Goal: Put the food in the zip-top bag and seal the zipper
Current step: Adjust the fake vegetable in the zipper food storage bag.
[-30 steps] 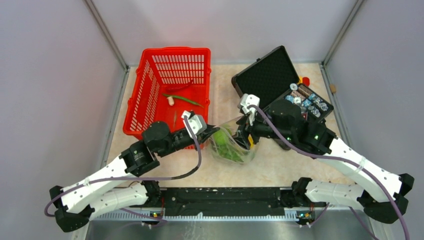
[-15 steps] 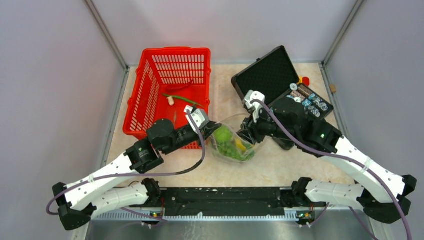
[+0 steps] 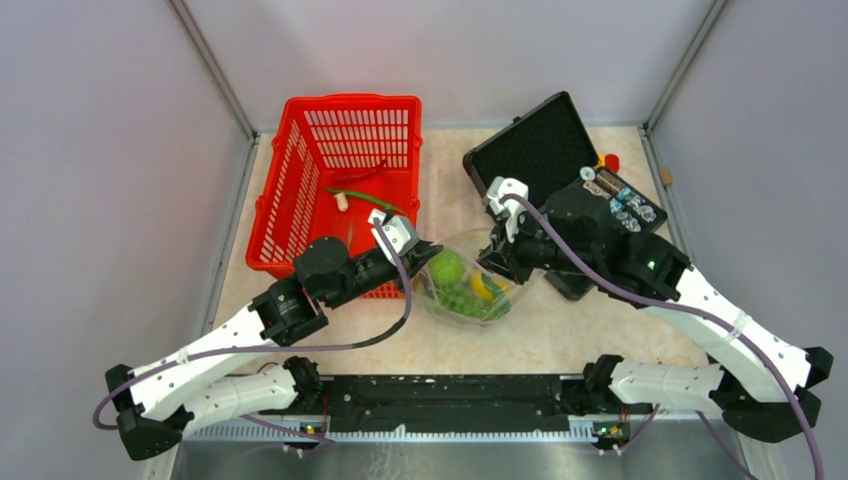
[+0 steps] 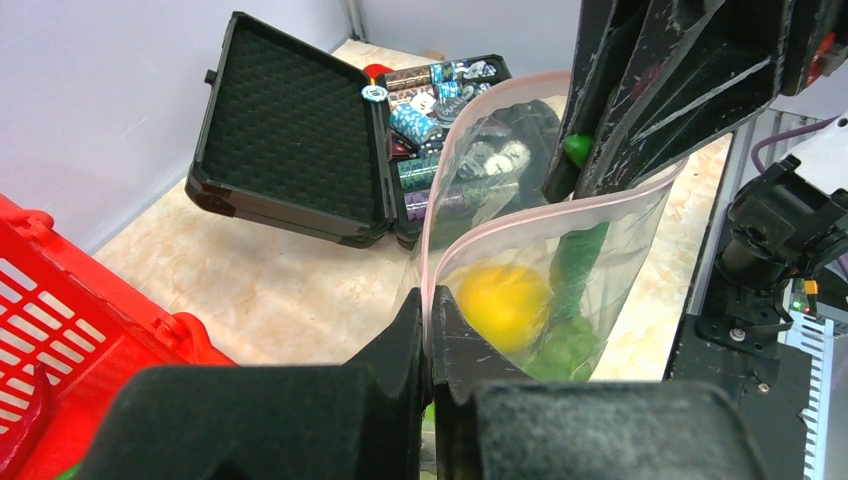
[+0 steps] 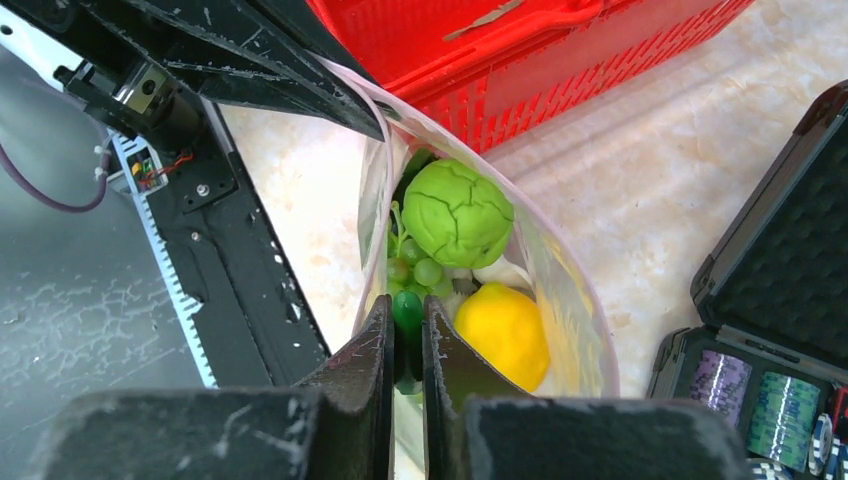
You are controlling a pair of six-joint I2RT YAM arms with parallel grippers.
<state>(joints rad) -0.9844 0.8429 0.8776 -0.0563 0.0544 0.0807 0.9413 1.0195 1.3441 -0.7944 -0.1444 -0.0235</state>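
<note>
The right pincer is holding a green vegetable and the left pincer (image 4: 428,320) is pinching the rim of the zip-top bag (image 3: 465,290), whose mouth is gaping unsealed beside the red basket (image 3: 300,200). Cabbage (image 5: 458,212), lemon (image 5: 503,330) and green grapes (image 5: 415,270) are sitting inside; a long green chili pepper is lying in the basket.

— Toward the back left?
— Standing on the beige marbled counter (image 3: 560,330): red slotted plastic basket (image 3: 360,128).
— And right?
— Open black foam-lined hard case (image 3: 530,150), packed with small silvery and purple poker chips (image 3: 620,205).
</note>
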